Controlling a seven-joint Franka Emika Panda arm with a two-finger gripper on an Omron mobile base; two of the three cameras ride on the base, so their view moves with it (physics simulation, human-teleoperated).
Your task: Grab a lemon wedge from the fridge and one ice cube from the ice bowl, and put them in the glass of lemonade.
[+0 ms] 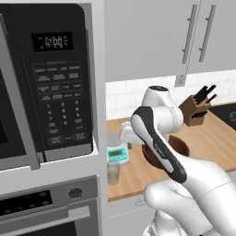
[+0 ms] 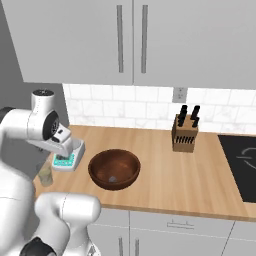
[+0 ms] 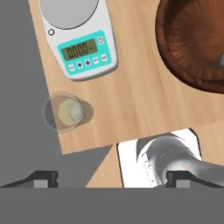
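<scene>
My gripper [image 3: 111, 177] is open, with nothing between its fingertips [image 3: 43, 178], and it hangs above the front edge of the wooden counter [image 3: 131, 100]. The glass of lemonade [image 3: 69, 111] stands off to one side of it, a small clear tumbler with pale yellow liquid; the same glass [image 2: 45, 174] [image 1: 113, 174] sits near the counter's left end. The dark brown ice bowl [image 3: 188, 39] [image 2: 114, 169] is beside it, with a grey ice cube [image 2: 114, 177] on its bottom. My arm partly covers the bowl [image 1: 183, 145]. The lemon wedge and the fridge are out of view.
A white kitchen scale [image 3: 78, 43] [image 2: 64, 161] with a teal display sits just behind the glass. A knife block [image 2: 184, 134] stands at the back wall and a black cooktop [image 2: 242, 165] lies at the right. A microwave [image 1: 46, 83] over a wall oven [image 1: 46, 203] bounds the counter's left end.
</scene>
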